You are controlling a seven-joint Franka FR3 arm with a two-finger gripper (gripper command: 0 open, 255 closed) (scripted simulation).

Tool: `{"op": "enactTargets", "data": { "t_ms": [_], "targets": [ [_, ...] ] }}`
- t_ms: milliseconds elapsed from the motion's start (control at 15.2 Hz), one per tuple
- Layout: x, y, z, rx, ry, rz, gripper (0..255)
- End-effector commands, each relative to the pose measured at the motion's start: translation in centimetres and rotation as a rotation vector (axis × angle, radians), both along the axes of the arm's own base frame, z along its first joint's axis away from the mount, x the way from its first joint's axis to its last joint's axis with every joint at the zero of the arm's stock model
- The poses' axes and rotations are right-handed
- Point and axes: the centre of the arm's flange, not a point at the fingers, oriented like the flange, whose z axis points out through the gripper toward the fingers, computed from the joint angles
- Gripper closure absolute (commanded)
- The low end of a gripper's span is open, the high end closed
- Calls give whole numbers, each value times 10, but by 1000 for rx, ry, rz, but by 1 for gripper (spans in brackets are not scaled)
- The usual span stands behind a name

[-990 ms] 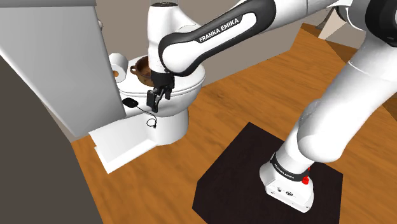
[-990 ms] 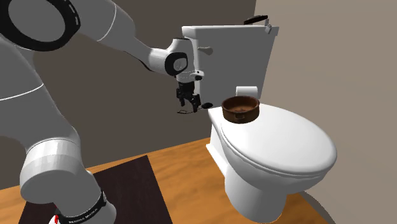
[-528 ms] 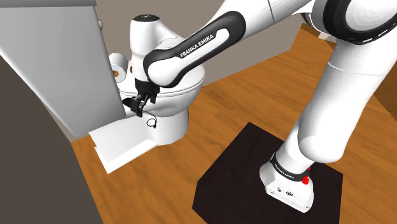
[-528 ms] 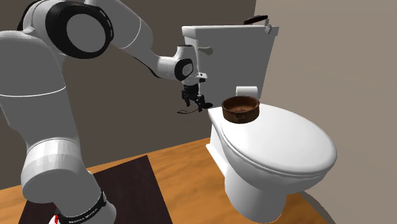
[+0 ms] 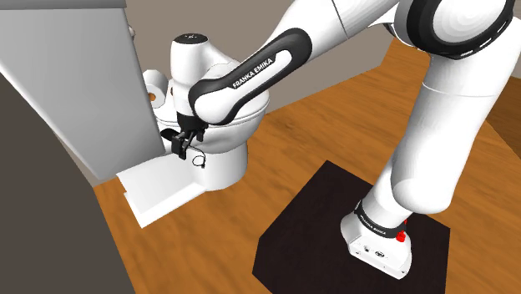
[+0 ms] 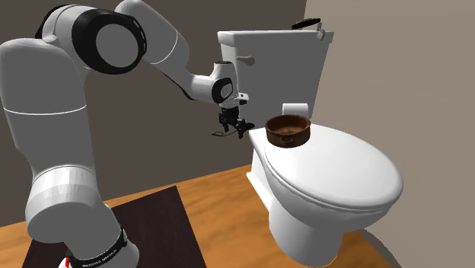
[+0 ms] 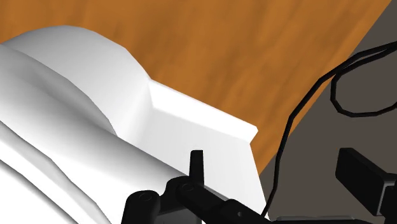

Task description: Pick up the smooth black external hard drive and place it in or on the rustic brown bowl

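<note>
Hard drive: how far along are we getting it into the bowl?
Done: the gripper is down at the black hard drive at the toilet's side. In hand: taking hold of it; nothing looks lifted. Left: lift the drive and carry it to the brown bowl on the toilet lid, which holds no drive yet.

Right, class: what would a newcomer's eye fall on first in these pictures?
A huge white arm takes up the second exterior view's left and stretches across to the side of a white toilet, with its black jaws by the tank. A brown bowl sits at the back of the closed lid. Close to the jaws, a thin black cable loops in front of the dark grey wall.
</note>
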Motion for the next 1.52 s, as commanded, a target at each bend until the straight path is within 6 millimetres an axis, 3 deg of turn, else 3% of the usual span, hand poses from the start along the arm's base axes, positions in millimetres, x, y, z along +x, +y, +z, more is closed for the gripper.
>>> {"op": "enactTargets", "data": {
  "t_ms": [0, 264, 330, 924, 1452],
  "targets": [
    [0, 0, 0, 0, 0, 0, 0],
    [0, 0, 0, 0, 0, 0, 0],
    [0, 0, 0, 0, 0, 0, 255],
    [0, 0, 0, 0, 0, 0, 255],
    [0, 0, 42, 0, 0, 0, 255]
  ]
}}
